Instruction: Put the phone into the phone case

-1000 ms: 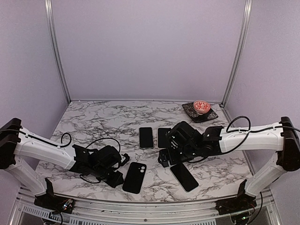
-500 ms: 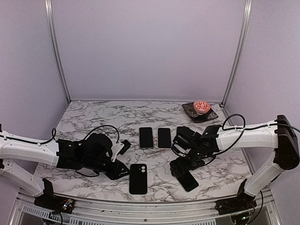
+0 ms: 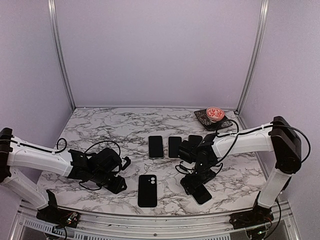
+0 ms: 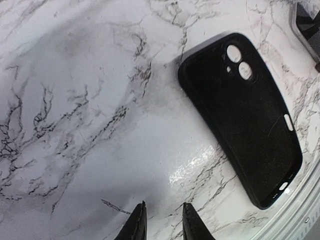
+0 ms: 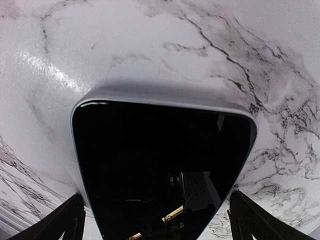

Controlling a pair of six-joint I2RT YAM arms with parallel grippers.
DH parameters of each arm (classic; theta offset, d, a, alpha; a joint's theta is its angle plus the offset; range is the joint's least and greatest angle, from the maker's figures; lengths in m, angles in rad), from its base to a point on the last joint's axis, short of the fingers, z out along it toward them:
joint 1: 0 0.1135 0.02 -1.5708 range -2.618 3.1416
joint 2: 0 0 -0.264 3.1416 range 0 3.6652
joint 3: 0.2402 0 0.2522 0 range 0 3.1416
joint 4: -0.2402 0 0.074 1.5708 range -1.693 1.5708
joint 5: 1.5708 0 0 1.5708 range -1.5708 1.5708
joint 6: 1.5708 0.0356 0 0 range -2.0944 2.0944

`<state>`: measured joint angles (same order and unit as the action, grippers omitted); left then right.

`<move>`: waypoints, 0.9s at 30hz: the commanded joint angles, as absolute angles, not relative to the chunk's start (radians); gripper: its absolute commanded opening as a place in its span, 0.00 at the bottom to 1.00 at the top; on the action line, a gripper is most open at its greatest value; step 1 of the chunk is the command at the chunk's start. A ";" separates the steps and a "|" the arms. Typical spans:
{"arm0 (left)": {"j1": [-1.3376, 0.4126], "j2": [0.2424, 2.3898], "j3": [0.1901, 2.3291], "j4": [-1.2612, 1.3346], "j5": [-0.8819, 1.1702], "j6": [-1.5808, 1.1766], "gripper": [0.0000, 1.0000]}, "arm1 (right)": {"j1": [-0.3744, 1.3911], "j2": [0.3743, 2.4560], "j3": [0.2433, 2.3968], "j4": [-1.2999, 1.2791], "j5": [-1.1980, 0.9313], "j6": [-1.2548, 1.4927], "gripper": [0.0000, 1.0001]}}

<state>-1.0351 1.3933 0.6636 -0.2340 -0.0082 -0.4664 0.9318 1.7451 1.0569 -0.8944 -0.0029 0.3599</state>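
**A:** Where's the phone (image 5: 160, 160)?

**B:** Flat on the table (image 3: 100, 130) near the front edge. It lies right of the case (image 3: 147, 190) and apart from it, so it's not in yet.

**A:** What moved?

**B:** The right gripper (image 5: 157, 212). A second ago it hung over the spare phones (image 3: 155, 146) mid-table, and it has since come down over the near one. Its fingers stand spread wide, one off each side of the phone's end, and they grip nothing so far.

**A:** And the left?

**B:** The left gripper (image 4: 162, 225) was at the case, which lay skewed. Now the case sits nearly square to the table edge, and that gripper has backed off to its left. Its fingers are barely parted, with nothing between them.

**A:** So the case is ready?

**B:** I'd say so. The camera holes are at the far end and the hollow side seems to be up. The step in hand is picking up the phone.

**A:** Any risk?

**B:** A thin slab lying flat on marble gives the fingers little to bite. They may slip over its edges unless they go low before closing.
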 commanded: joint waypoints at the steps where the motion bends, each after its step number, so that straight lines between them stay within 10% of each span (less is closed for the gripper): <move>1: -1.051 1.445 0.650 -0.269 0.077 -0.404 0.23 | 0.918 1.794 1.059 -0.851 -0.045 0.309 0.91; 8: -1.103 1.507 0.632 -0.165 0.162 -0.360 0.23 | 0.916 1.797 1.063 -0.857 -0.055 0.339 0.54; 27: -1.173 1.670 0.828 -0.018 0.178 -0.367 0.23 | 1.002 1.540 1.120 -0.761 0.160 0.585 0.35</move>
